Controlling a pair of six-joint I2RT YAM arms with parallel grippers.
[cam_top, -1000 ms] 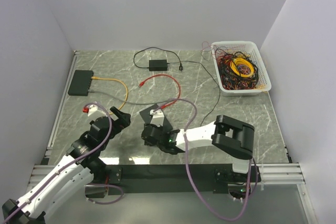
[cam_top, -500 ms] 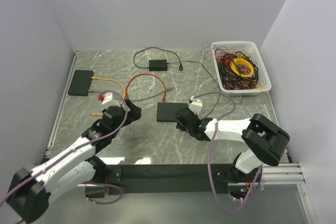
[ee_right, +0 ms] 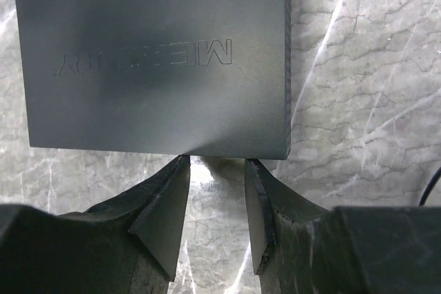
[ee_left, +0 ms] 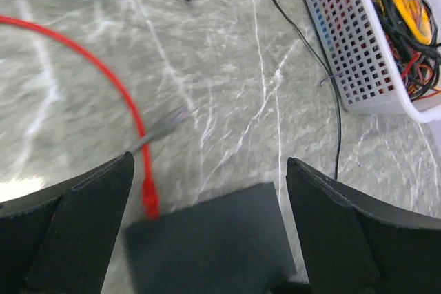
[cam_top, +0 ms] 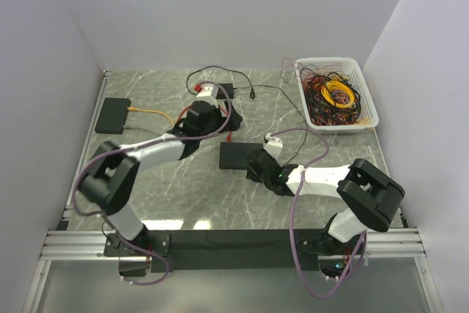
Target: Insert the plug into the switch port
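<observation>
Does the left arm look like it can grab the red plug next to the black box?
Probably yes. The left gripper hangs open above the red plug, with nothing lying over it. The plug sits against the switch, so one finger has little room there.

Bright, even light from overhead fills the top view, leaving soft shadows under the arms and pale glare patches on the grey-veined polished marble tabletop (cam_top: 183, 221) near its front edge. The left wrist view is smeared by blur, so the thin red cable (ee_left: 103, 76) and white perforated plastic basket (ee_left: 344, 46) look soft. The right wrist view is sharp on the dark grey rectangular switch box (ee_right: 151, 53), with a white glint on the marble between the out-of-focus black fingers (ee_right: 165, 218) of the right gripper (ee_right: 215, 163).
</observation>
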